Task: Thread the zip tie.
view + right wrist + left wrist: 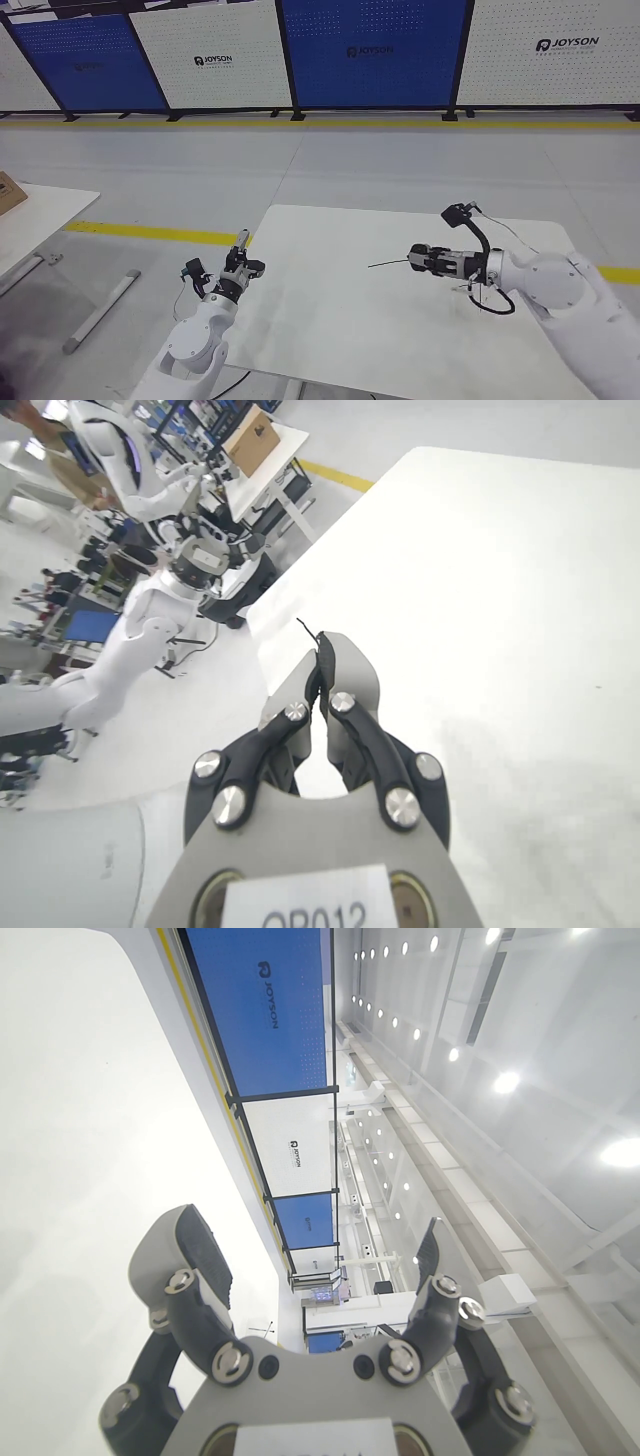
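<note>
Right wrist view — of the zip tie point(306, 627) a thin dark tip alone protrudes past the right gripper point(320, 652); the rest of its length lies hidden between the pressed-together fingers. Top view — the zip tie is a hairline strand projecting from the right gripper, too thin to tell head from tail. The table point(330, 320) has its near right corner out of frame below the lower border, and the right arm point(545, 285) is itself cut off by the lower and right borders. The cardboard box point(8, 190) on the side table point(45, 215) is cropped by the left edge, so its full shape cannot be told.
</note>
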Robot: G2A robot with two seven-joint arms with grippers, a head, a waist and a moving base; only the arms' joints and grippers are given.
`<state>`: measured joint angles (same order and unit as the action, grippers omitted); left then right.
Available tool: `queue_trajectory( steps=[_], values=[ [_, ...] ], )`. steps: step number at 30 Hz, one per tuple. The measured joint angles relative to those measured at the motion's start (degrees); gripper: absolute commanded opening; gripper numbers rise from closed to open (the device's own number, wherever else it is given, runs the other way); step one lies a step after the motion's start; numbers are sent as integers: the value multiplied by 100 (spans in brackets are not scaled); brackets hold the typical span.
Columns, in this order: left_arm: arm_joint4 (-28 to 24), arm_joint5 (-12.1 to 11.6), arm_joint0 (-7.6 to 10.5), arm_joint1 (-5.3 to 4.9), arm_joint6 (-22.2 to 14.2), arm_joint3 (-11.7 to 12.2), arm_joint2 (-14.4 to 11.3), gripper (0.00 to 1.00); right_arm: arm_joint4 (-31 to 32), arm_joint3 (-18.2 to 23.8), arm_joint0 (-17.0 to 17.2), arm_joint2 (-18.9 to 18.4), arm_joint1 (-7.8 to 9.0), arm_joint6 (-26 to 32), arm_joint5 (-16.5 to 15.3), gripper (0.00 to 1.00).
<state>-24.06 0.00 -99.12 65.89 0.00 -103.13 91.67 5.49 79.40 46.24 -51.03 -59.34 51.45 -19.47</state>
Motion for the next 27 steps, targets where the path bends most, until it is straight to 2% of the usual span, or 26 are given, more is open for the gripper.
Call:
queue_trajectory(
  steps=[13, 15, 17, 18, 20, 21, 24, 25, 27],
  values=[
    [0, 0, 1, 0, 0, 0, 0, 100, -84, -7, -2, 1, -2, 33, 0, 0],
    [-32, 85, 25, 3, -47, 6, -17, 100, 114, 64, 6, 15, 2, -137, 164, 0],
    [-101, 370, 34, -1, -166, -24, -4, 100, 696, 235, 8, 94, -3, -492, 656, 0],
    [-118, 622, 34, -10, -243, -93, 30, 100, 1161, 401, 39, 187, -22, -665, 995, 0],
    [-282, 962, -15, -21, -447, -225, 86, 100, 1656, 510, 55, 271, -40, -778, 1185, 0],
    [-467, 1270, -45, -34, -647, -334, 169, 100, 1887, 522, 49, 303, -47, -841, 1058, 0],
    [-897, 1977, -111, -83, -1145, -582, 441, 100, 2287, 567, 54, 359, -56, -1016, 433, 0],
    [-1008, 2050, -156, -106, -1311, -604, 482, 100, 2377, 587, 63, 363, -56, -1066, 288, 0],
    [-1201, 1977, -254, -188, -1682, -666, 531, 100, 2542, 631, 83, 357, -51, -1154, 28, 0]
  ],
)
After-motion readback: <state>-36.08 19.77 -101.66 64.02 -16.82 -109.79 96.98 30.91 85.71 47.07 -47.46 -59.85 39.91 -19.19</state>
